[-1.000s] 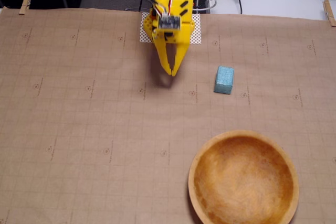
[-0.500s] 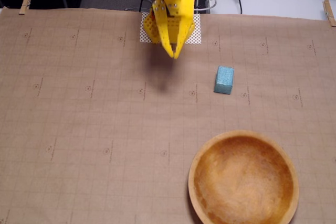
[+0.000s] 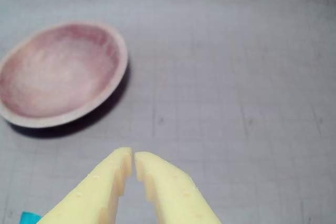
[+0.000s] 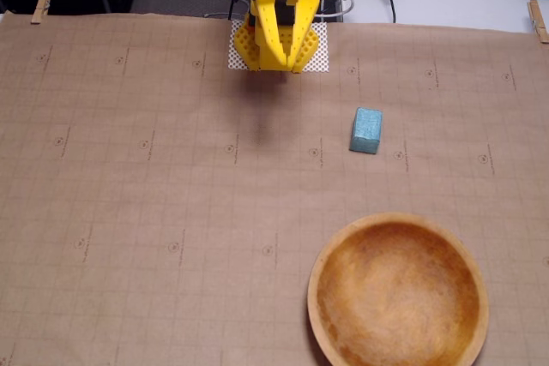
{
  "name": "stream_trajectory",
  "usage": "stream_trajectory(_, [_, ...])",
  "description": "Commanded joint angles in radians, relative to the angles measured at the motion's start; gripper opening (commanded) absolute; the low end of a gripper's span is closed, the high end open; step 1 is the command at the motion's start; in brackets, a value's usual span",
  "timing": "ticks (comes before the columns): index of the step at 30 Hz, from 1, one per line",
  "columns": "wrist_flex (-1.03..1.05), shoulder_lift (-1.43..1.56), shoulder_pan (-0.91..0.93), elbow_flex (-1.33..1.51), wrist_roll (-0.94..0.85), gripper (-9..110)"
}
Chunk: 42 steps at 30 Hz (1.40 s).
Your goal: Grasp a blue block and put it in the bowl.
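The brown gridded paper surface (image 4: 129, 212) carries a large round wooden bowl (image 4: 398, 291), well apart from the yellow two-finger gripper (image 4: 287, 64), whose fingers are pressed almost together and empty. The small teal-blue rectangular block (image 4: 367, 130) lies between them, off to the gripper's side; a good grasp likely needs the fingers spread first, then lowered squarely astride the block's narrow sides.

Soft even light; washed-out, blurry wrist view, sharper warm fixed view.
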Motion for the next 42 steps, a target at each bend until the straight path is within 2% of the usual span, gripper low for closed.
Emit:
stream_trajectory(1, [-0.018,-0.009,-0.074,-0.04,-0.011,-2])
stream_trajectory(8, [-0.1,-0.026,-0.173,-0.037,-0.009,-1])
stream_trajectory(20, [-0.132,-0.399,-0.387,-0.115,0.005,0])
stream_trajectory(36, [-0.127,-0.495,-0.525,-0.115,0.035,39])
stream_trajectory(42, [-0.127,-0.497,-0.592,-0.112,0.063,47])
